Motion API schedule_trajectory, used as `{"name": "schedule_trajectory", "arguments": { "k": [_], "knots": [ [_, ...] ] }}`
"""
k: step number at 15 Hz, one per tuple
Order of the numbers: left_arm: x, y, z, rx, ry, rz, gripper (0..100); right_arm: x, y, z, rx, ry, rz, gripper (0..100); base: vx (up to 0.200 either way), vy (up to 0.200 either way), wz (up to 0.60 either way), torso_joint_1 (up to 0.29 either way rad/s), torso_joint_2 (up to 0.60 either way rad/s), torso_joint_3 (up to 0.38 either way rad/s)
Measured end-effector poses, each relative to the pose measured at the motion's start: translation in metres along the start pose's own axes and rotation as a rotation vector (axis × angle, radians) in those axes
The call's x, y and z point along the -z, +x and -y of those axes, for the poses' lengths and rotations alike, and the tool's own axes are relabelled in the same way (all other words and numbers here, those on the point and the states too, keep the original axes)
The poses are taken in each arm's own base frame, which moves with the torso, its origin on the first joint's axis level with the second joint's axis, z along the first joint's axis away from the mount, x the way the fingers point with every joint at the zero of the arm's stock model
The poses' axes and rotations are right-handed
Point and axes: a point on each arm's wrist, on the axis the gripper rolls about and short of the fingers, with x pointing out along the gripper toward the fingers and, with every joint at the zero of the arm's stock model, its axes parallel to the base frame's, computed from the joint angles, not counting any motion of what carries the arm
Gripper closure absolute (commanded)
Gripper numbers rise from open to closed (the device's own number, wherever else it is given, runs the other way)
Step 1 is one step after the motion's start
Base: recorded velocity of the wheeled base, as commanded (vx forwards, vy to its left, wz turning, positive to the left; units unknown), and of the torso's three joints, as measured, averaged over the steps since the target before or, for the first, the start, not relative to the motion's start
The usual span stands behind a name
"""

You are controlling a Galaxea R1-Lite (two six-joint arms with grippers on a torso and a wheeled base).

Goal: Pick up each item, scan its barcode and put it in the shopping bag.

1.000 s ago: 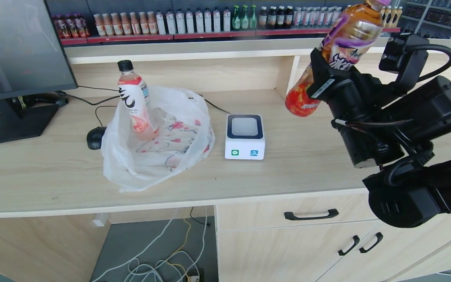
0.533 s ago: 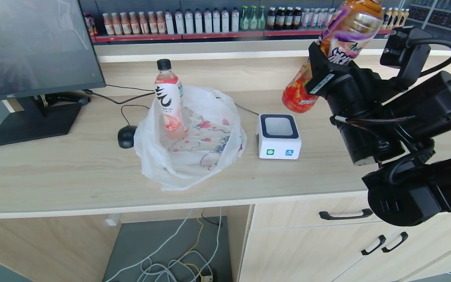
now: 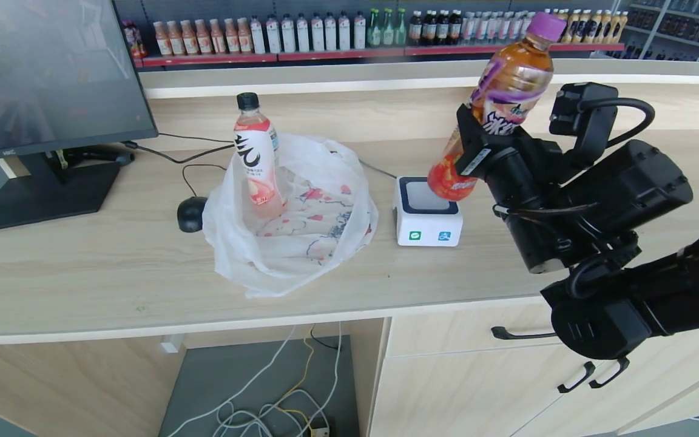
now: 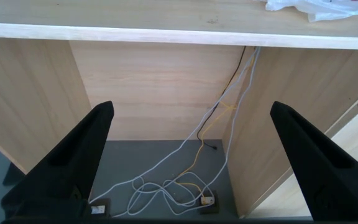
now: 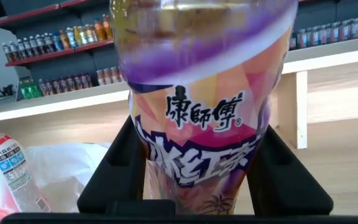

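the bottle (image 3: pixel 498 109), tilted with its purple cap up and away, was clenched at the waist by the right gripper (image 3: pixel 477 142). over the last second the arm had brought it down and to the left, so its red base, earlier well apart from the scanner (image 3: pixel 427 217), now hung just over the scanner's far right corner. the scan looked about to begin, and bagging remained. the bag (image 3: pixel 301 249) lay just left of the scanner, a pink bottle (image 3: pixel 256 164) standing in it. the left gripper (image 4: pixel 191 107) hung below the counter (image 3: pixel 82 273) edge, jaws spread wide, holding nothing.
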Motion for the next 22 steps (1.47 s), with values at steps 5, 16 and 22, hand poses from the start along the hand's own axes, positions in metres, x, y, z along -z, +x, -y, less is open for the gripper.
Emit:
{"name": "schedule_trajectory", "arguments": {
  "k": [5, 16, 22],
  "knots": [
    [0.000, 0.000, 0.000, 0.000, 0.000, 0.000, 0, 0.014, 0.008, -0.004, 0.002, 0.166, -0.083, 100, 0.000, 0.000, 0.00, 0.000, 0.00, 0.000],
    [0.000, 0.000, 0.000, 0.000, 0.000, 0.000, 0, -0.010, 0.055, -0.013, 0.052, 0.512, -0.162, 100, 0.000, 0.000, 0.00, 0.000, 0.00, 0.000],
    [0.000, 0.000, 0.000, 0.000, 0.000, 0.000, 0, -0.016, 0.064, -0.021, 0.111, 0.786, -0.249, 100, 0.000, 0.000, 0.00, 0.000, 0.00, 0.000]
  ]
}}
